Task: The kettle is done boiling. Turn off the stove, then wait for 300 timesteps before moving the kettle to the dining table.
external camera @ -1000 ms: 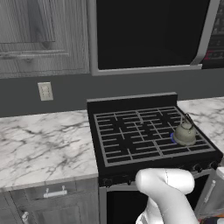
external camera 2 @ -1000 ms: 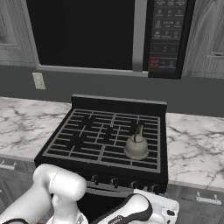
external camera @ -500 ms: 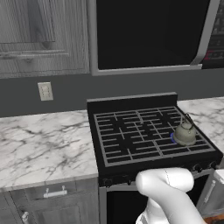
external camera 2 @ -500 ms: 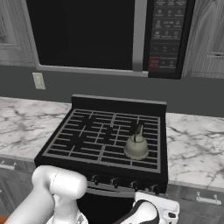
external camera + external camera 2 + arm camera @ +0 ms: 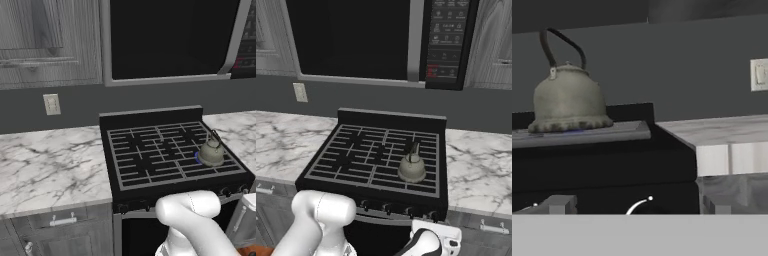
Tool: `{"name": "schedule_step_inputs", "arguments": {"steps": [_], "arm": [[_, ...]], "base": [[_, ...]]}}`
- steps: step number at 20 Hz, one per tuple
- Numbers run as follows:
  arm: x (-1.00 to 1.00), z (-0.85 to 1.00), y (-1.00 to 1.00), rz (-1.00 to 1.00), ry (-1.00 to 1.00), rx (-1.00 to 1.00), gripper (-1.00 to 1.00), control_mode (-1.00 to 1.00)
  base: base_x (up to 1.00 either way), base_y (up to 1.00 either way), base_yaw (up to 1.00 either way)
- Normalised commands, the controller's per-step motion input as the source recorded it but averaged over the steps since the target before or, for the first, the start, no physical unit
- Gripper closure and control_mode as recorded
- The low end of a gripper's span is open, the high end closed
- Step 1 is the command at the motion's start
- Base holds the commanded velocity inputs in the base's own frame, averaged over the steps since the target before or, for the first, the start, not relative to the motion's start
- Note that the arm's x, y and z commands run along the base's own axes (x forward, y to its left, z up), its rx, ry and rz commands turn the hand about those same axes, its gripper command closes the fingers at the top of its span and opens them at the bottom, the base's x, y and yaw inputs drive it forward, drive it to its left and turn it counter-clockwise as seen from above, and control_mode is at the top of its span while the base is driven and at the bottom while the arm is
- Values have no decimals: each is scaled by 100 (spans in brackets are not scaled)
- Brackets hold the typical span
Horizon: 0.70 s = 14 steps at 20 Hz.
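The small grey-beige kettle (image 5: pixel 211 152) (image 5: pixel 411 167) stands upright on the front right burner of the black stove (image 5: pixel 150 150) (image 5: pixel 366 150). A blue flame (image 5: pixel 198 159) shows under it. In the hand view the kettle (image 5: pixel 567 100) sits at upper left on the grate, with the stove's front and a knob (image 5: pixel 643 206) marked by a white arc below it. My gripper's white hand (image 5: pixel 431 239) (image 5: pixel 245 220) hangs low in front of the knob row (image 5: pixel 391 209), on the kettle's side. Its fingers are apart, with nothing between them. The dining table is out of view.
Marble counters (image 5: pixel 50 165) (image 5: pixel 481 165) with grey drawers flank the stove. A black microwave (image 5: pixel 381 40) hangs above it, beside grey wall cabinets (image 5: pixel 45 40). A wall outlet (image 5: pixel 51 104) (image 5: pixel 759 74) sits on the dark backsplash. My white arm (image 5: pixel 192 225) (image 5: pixel 318 222) rises before the oven.
My hand has slid a little to the right, low in front of the stove. The kettle and the views have stayed where they were.
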Motion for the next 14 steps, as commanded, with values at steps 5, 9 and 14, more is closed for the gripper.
{"name": "schedule_step_inputs", "arguments": {"steps": [5, 9, 14], "arm": [[15, -8, 0, 0, 0, 0, -100, -100], [8, -18, 0, 0, 0, 0, -100, -100], [9, -22, 0, 0, 0, 0, -100, -100]], "base": [[0, 0, 0], [0, 0, 0], [0, 0, 0]]}}
